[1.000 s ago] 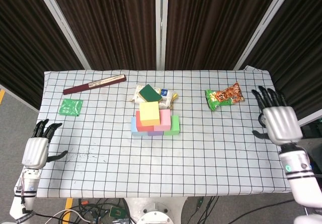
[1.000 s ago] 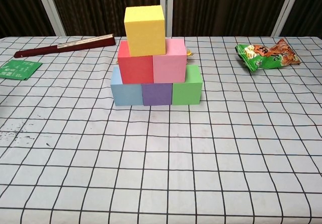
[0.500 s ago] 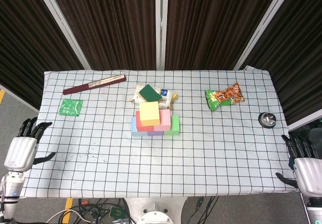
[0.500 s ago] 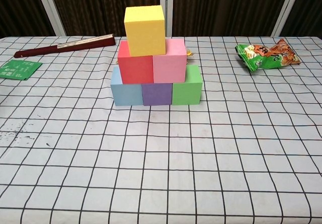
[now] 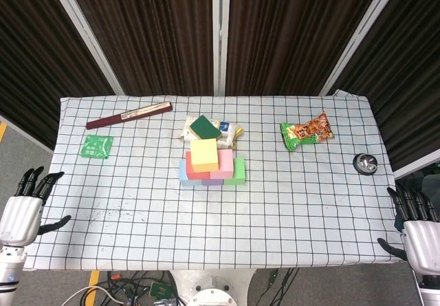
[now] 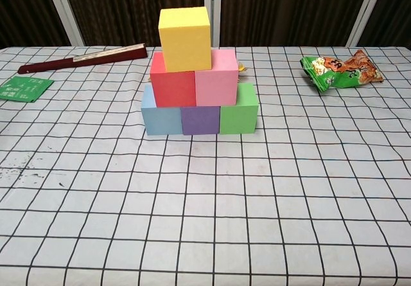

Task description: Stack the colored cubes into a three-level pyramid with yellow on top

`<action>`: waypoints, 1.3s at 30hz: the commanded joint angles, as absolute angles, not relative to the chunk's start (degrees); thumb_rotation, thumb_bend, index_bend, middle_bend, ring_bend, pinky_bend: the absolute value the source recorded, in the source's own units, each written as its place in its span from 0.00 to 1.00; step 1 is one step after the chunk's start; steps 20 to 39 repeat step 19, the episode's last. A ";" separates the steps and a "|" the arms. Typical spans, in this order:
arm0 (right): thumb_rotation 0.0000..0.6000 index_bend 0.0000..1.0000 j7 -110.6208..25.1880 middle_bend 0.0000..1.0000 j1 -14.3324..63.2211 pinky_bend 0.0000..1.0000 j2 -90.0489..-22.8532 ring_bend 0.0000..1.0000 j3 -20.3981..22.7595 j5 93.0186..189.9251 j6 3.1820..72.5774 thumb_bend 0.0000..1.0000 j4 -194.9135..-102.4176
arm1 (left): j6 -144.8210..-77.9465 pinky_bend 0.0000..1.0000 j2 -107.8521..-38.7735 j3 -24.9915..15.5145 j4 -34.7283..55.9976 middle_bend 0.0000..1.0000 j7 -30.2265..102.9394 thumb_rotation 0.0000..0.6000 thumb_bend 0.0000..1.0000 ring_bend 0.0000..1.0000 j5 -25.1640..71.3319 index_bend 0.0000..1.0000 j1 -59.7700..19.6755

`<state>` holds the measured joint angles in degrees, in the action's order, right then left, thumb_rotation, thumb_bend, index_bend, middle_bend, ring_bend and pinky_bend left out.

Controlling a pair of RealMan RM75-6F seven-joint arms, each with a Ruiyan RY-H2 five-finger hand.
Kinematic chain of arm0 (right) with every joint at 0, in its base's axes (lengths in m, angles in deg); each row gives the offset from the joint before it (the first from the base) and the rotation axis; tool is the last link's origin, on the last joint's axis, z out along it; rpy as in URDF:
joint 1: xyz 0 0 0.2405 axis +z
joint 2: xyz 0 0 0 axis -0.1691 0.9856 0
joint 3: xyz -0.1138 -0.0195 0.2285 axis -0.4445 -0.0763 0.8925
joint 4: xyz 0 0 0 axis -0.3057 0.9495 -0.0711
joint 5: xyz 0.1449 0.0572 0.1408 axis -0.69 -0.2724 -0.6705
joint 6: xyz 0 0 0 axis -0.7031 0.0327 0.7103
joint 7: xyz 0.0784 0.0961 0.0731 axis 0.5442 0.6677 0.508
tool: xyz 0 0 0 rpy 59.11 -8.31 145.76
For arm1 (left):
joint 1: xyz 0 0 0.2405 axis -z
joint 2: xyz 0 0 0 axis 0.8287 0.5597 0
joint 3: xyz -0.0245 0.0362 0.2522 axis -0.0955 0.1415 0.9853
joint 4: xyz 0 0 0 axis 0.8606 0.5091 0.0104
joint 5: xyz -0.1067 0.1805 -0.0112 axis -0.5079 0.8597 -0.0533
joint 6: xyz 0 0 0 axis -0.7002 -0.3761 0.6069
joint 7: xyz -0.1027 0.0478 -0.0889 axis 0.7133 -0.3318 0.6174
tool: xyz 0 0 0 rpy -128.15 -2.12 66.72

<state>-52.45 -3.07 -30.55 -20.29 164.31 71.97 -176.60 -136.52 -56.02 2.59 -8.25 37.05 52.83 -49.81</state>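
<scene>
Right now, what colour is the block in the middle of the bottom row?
Purple. The middle bottom block shows best in the chest view.

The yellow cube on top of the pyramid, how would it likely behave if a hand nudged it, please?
The yellow cube looks like matte foam, so probably light and grippy. Flat faces mean it would slide, not roll. It sits off-centre, mostly over the red cube, so a leftward push might tip it off.
</scene>
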 commanded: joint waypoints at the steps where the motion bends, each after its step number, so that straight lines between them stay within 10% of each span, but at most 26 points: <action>1: 1.00 0.00 -52.33 0.00 -3.72 0.00 -30.81 0.00 -19.32 164.13 70.87 0.00 -176.44 | -137.02 0.04 -56.12 3.16 -8.01 0.17 37.78 1.00 0.00 0.02 53.60 0.13 -50.28; 39: 1.00 0.00 -51.73 0.00 -5.99 0.00 -29.96 0.00 -15.53 164.78 66.68 0.00 -177.38 | -138.78 0.03 -57.17 4.43 -5.32 0.17 39.16 1.00 0.00 0.02 55.56 0.13 -52.12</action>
